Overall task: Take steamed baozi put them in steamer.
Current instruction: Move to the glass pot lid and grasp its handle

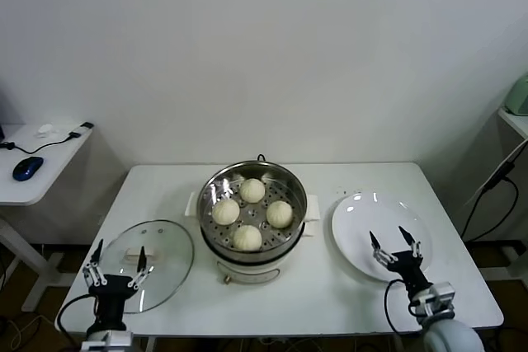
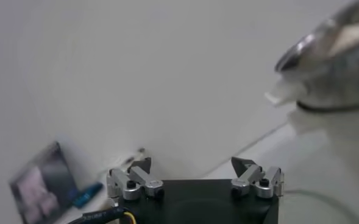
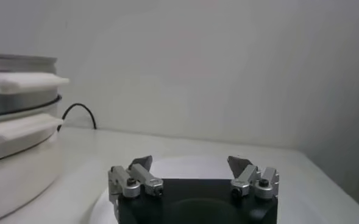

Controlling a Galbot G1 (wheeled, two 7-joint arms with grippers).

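Several cream-white baozi (image 1: 252, 190) lie on the perforated tray of the shiny steel steamer (image 1: 289, 180) at the table's middle. The steamer's side also shows in the left wrist view (image 2: 331, 67) and in the right wrist view (image 3: 14, 128). My left gripper (image 1: 119, 263) is open and empty, high at the front left over the glass lid (image 1: 165, 257); its fingers (image 2: 141, 165) stand wide apart. My right gripper (image 1: 393, 242) is open and empty at the front right over the flat white plate (image 1: 359, 220), fingers (image 3: 240, 165) wide apart.
The steamer's white base (image 1: 247, 270) has side handles (image 1: 312, 206). A black cord (image 3: 75, 112) runs behind it. A side desk (image 1: 37, 166) with a blue mouse (image 1: 27, 167) stands at the far left. The table's front edge (image 1: 313, 329) is near both grippers.
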